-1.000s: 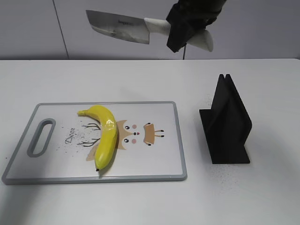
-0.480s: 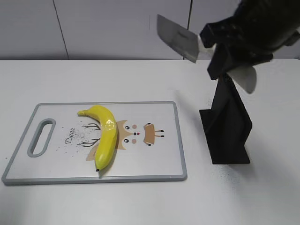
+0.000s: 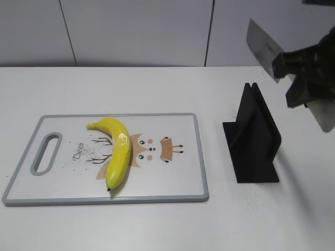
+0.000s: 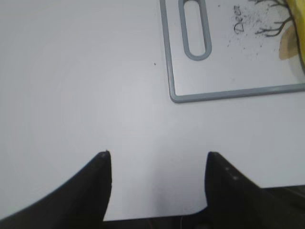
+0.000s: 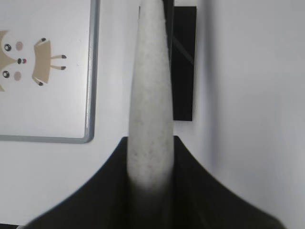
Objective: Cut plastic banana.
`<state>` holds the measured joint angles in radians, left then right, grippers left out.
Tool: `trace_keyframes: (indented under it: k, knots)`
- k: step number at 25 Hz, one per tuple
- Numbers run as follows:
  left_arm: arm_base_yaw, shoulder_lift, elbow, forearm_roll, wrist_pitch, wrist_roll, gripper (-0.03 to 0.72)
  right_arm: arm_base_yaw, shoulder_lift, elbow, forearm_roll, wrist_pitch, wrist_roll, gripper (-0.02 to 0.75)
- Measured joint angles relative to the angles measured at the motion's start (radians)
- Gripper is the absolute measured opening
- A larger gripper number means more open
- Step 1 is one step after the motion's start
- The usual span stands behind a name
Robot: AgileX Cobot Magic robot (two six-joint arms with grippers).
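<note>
The plastic banana [image 3: 118, 149] lies whole on the middle of the cutting board [image 3: 178, 183], yellow and curved with a shiny seam mid-length. My right gripper [image 3: 306, 78] is shut on the white handle [image 5: 150, 95] of a cleaver and holds it in the air at the far right, above the black knife stand [image 3: 254, 138]. The blade [image 3: 261, 44] points up and left. My left gripper [image 4: 156, 155] is open and empty over bare table, beside the board's handle end [image 4: 193, 28]. A sliver of the banana [image 4: 300, 28] shows at that view's right edge.
The board carries a deer print [image 3: 152, 149] and a handle slot [image 3: 46, 152]. The black stand also shows in the right wrist view [image 5: 183, 67], with the board's right edge [image 5: 90, 95] to its left. A grey wall stands behind the white table.
My right gripper has carried the cleaver from above the board's far side to the right, and it is now above the black stand. The banana has not moved.
</note>
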<state>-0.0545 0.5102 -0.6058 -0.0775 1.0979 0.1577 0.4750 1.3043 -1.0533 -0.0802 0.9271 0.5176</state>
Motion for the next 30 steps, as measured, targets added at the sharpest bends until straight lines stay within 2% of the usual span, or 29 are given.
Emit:
trace_keyframes:
  k: [6, 14, 27, 30]
  knots:
    - [0.000, -0.270, 0.093, 0.002, -0.018, 0.000, 0.593, 0.000, 0.000, 0.077, -0.008, -0.049, 0.017, 0.161]
    - [0.000, -0.503, 0.107, 0.004, -0.007, 0.000, 0.591, 0.000, -0.001, 0.157, -0.012, -0.114, 0.037, 0.160]
    - [0.000, -0.514, 0.113, 0.002, -0.002, 0.000, 0.589, 0.000, 0.073, 0.211, -0.022, -0.182, 0.055, 0.160]
    - [0.000, -0.514, 0.113, 0.001, -0.002, 0.000, 0.589, 0.000, 0.110, 0.211, 0.014, -0.185, 0.052, 0.160]
